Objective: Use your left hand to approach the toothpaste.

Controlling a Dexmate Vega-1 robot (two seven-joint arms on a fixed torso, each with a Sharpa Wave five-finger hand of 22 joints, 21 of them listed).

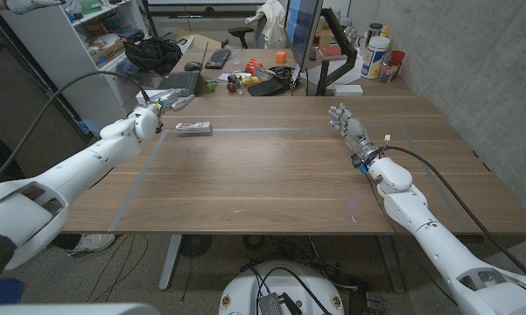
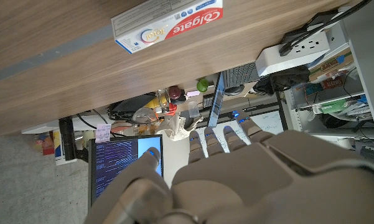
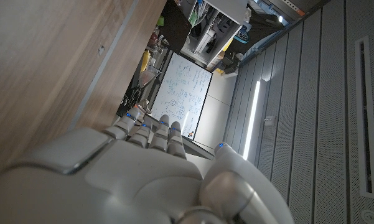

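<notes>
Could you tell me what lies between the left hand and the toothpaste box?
Nothing: in the head view, only bare wooden table separates the left hand from the toothpaste box.

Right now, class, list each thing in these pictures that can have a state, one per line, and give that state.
toothpaste box: lying flat on the table, untouched, closed as far as can be seen.
left hand: near the toothpaste box, holding nothing, fingers extended.
right hand: away from the box, holding nothing, fingers apart.
</notes>
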